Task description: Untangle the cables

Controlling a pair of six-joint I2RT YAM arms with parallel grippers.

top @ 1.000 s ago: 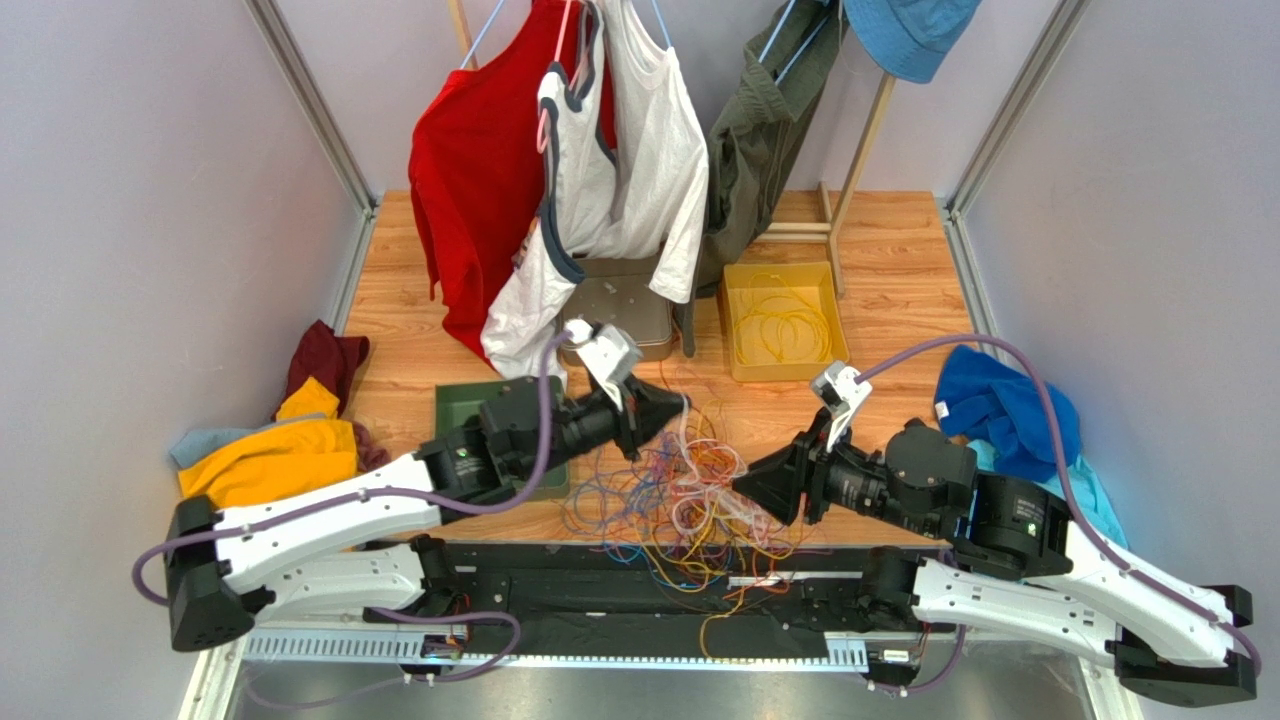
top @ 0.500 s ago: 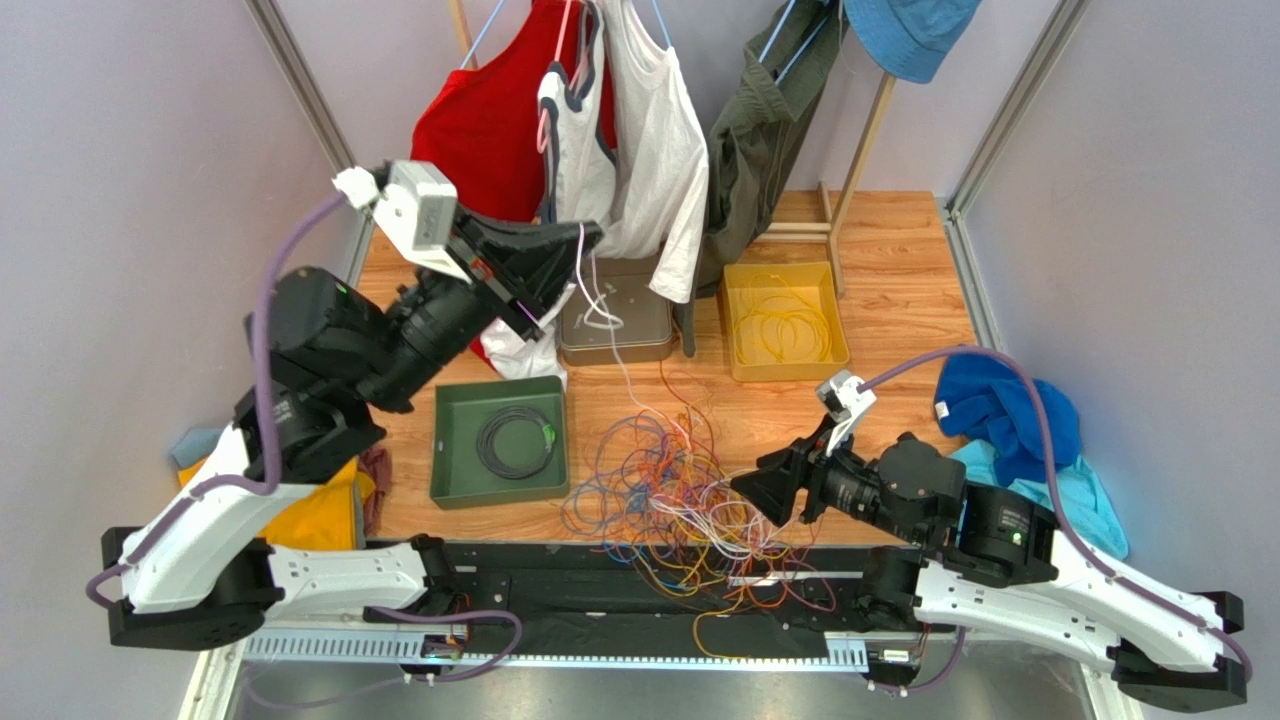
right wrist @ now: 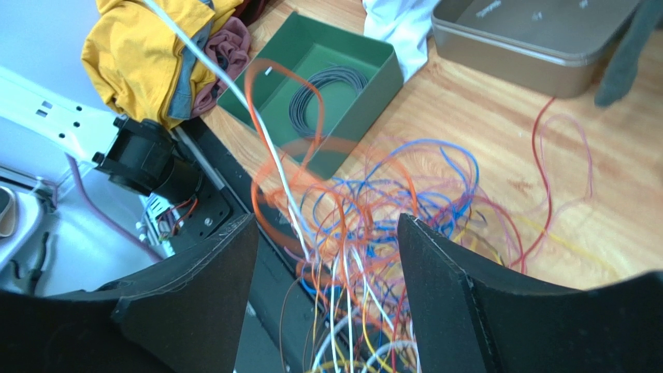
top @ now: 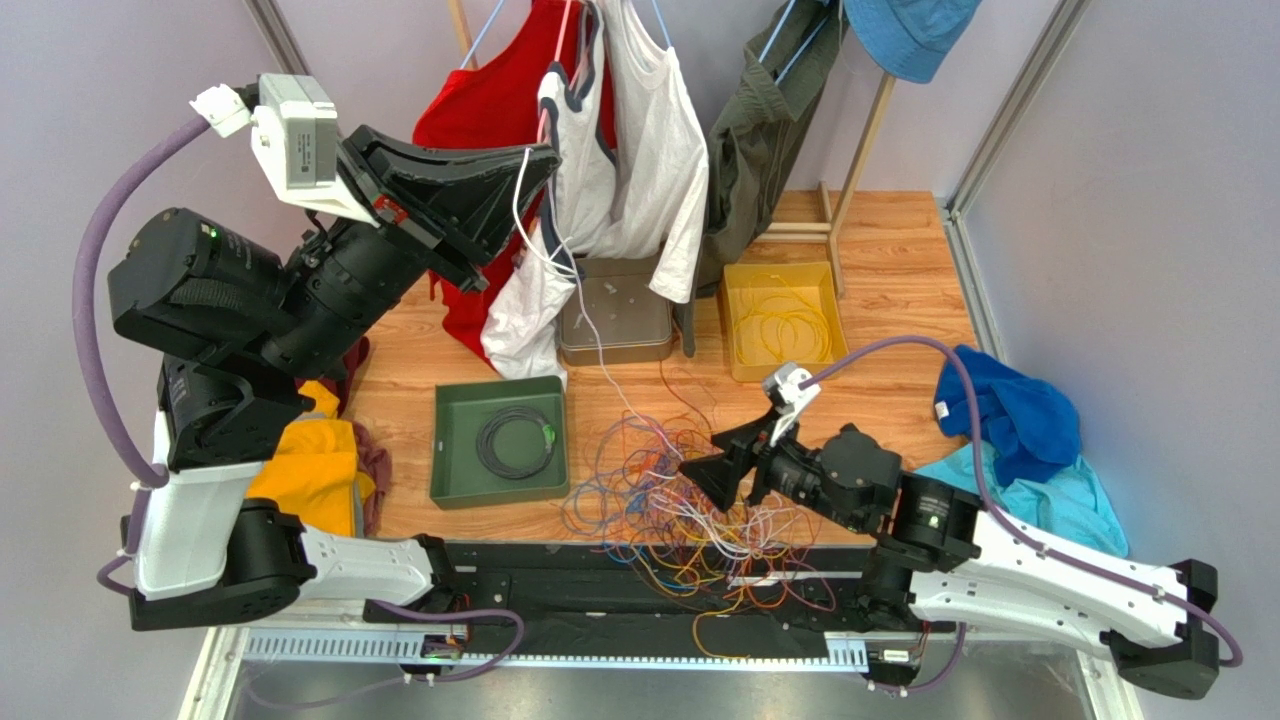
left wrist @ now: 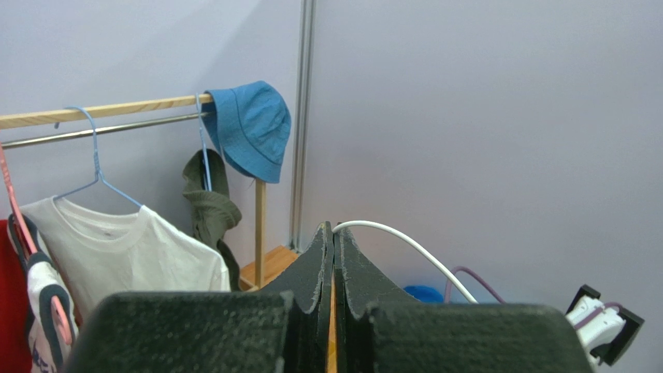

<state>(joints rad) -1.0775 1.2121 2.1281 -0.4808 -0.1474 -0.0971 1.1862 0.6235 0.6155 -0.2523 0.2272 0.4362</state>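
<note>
The cables [top: 676, 503] lie in a loose many-coloured snarl on the wooden table near the front edge. My left gripper [top: 549, 150] is raised high at the back left, shut on a white cable [top: 589, 323] that hangs slack down to the snarl. In the left wrist view the jaws [left wrist: 335, 229] are pressed together, with the white cable [left wrist: 412, 247] arching off to the right. My right gripper [top: 694, 473] hovers low at the snarl's right side. It is open, and orange, blue and white cables [right wrist: 366, 225] show between its fingers [right wrist: 327, 221], none of them pinched.
A green tray [top: 445, 450] holding a coiled black cable sits left of the snarl. A grey tin [top: 631, 323] and a yellow tray [top: 727, 323] with a yellow cable stand behind. Clothes hang on a rack [top: 601, 135] at the back. Cloth heaps [top: 301, 450] lie left and right [top: 999, 413].
My left arm rose from the snarl up and to the back left, lifting the white cable. My right gripper moved left toward the snarl and opened wider.
</note>
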